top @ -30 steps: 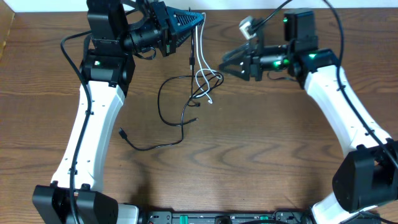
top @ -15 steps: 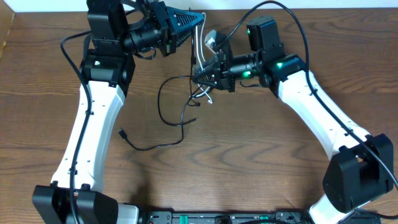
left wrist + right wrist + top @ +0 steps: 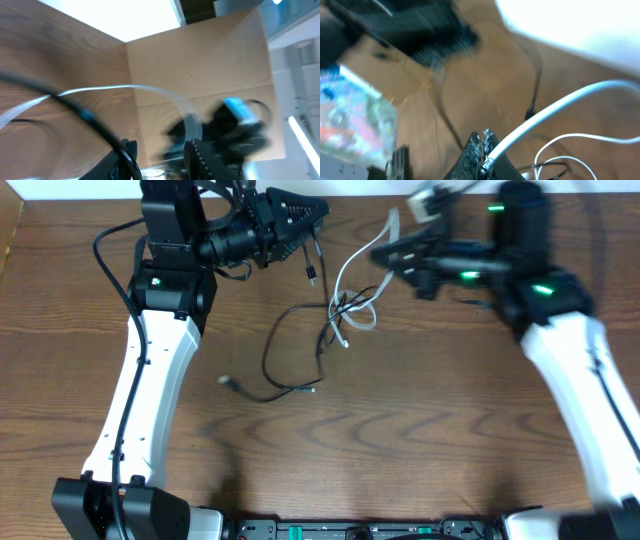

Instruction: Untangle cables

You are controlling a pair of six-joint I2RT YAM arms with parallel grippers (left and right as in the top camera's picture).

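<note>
The right gripper (image 3: 483, 141) is clenched on the thin white cable (image 3: 555, 107). That cable rises off the brown wooden surface (image 3: 420, 430) and runs down to a small knot of loops, where it crosses the long thin black cable (image 3: 268, 355) lying near the middle. The left gripper (image 3: 318, 212) hovers at the back edge with one end of the black cable dangling just beneath it, and the blurred wrist view does not show whether it is grasping that cable.
</note>
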